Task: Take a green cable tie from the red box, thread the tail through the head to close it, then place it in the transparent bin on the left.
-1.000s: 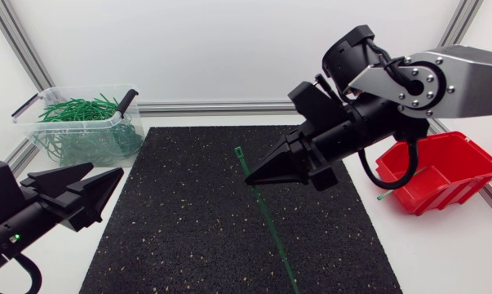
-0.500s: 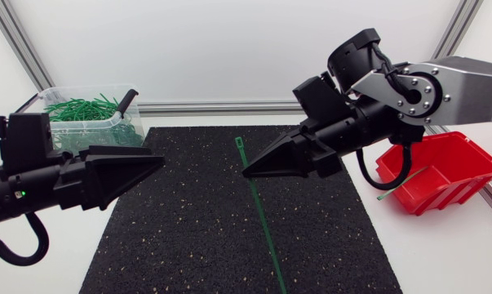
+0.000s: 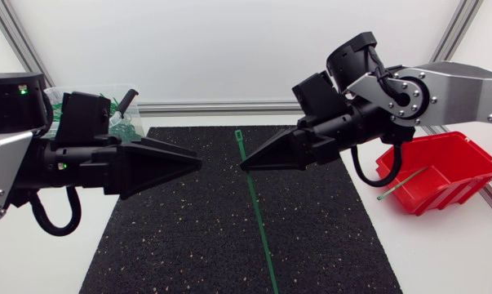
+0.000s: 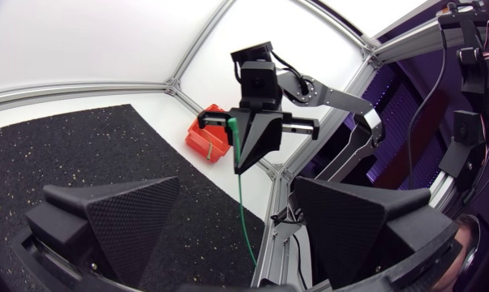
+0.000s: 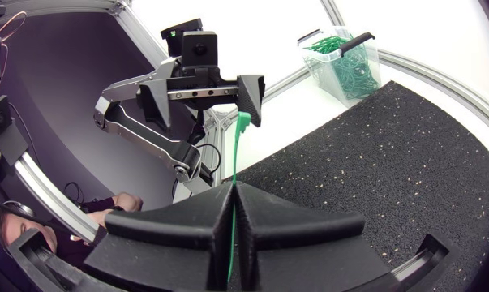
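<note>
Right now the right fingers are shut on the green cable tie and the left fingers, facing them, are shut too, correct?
No. The left fingers are open, standing wide apart in the left wrist view. The rest holds: the right fingers are shut on the green cable tie, and the left ones face them.

Bright diffuse light, faint shadow by red box (image 3: 458, 163); wrist cams fisheye-warped.

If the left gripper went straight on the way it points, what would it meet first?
For the left gripper, probably the green cable tie held by the right gripper, though depth is unclear.
</note>
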